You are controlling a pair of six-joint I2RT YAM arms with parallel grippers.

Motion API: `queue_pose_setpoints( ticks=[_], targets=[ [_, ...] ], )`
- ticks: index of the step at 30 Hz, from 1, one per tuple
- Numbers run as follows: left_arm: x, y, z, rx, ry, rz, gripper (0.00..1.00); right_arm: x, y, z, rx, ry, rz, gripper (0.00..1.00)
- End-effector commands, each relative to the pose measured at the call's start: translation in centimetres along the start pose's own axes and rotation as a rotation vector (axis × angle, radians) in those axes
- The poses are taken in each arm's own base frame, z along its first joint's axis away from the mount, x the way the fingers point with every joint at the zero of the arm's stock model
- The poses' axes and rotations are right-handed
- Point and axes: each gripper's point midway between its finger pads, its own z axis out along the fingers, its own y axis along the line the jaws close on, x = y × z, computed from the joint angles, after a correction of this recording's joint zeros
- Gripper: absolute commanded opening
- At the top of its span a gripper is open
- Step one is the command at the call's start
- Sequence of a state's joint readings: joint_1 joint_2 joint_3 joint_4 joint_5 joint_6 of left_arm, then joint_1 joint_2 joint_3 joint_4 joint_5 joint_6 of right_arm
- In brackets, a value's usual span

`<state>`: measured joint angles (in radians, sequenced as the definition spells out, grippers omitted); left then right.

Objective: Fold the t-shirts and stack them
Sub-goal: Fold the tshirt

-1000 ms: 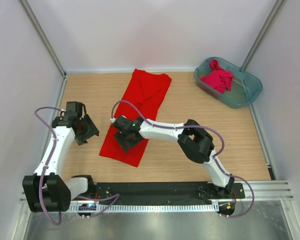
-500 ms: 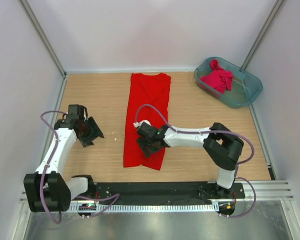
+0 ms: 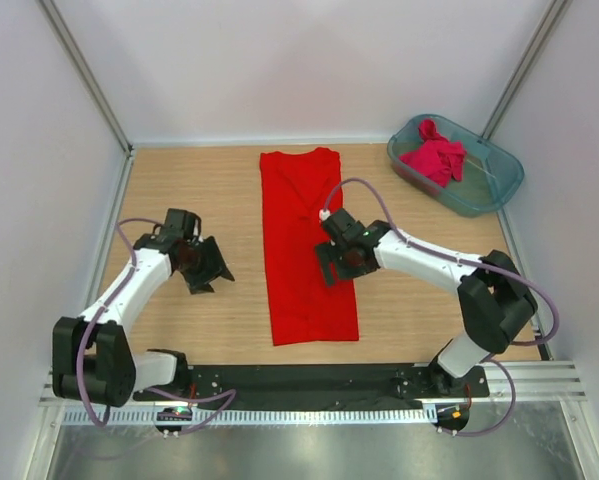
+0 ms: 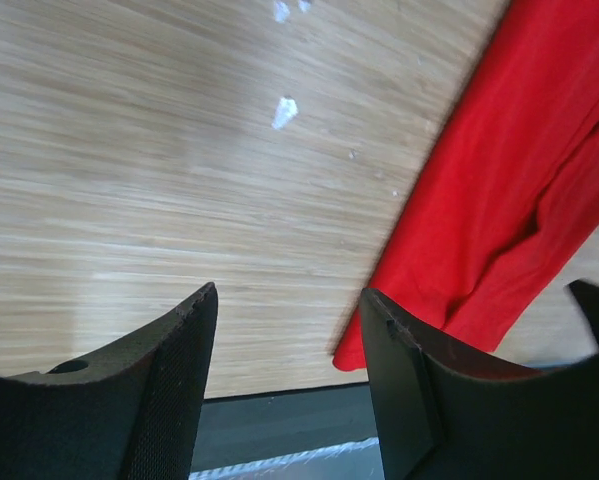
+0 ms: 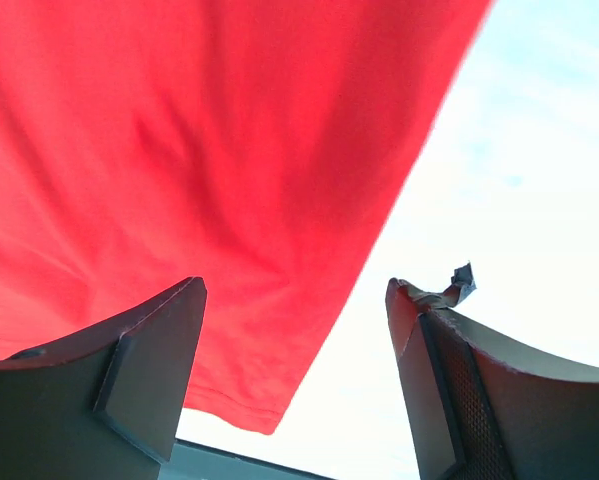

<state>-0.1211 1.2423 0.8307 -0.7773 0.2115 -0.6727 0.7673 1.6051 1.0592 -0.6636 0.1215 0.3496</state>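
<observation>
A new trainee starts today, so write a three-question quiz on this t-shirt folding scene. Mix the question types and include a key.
1. True or false: the crimson-pink t-shirt sits in the teal tub.
2. Fill in: the left arm's jaws hold ____.
3. Whose jaws hover over the red t-shirt's right edge? A) left arm B) right arm
Key: 1 true; 2 nothing; 3 B.

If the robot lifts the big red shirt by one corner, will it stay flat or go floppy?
Probably floppy: the red t-shirt lies in a flat strip with soft creases, so a lifted corner would likely droop. Pushed, it would probably wrinkle and bunch rather than slide whole. Being so thin, it's likely light.
</observation>
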Motion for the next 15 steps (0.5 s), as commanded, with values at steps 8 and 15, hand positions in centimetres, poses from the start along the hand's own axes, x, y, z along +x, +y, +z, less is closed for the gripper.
queue_pose_setpoints(
  ticks=[8, 15],
  targets=[
    [7.7, -6.1, 2.2, 0.117, 0.118, 0.114, 0.55, 2.3, -1.1, -3.5, -0.222, 0.021, 0.348, 0.75],
    [13.5, -5.3, 4.6, 0.093, 0.228, 0.112, 0.53, 7.8, 0.3, -2.5, -0.354, 0.095, 0.531, 0.65]
  ],
)
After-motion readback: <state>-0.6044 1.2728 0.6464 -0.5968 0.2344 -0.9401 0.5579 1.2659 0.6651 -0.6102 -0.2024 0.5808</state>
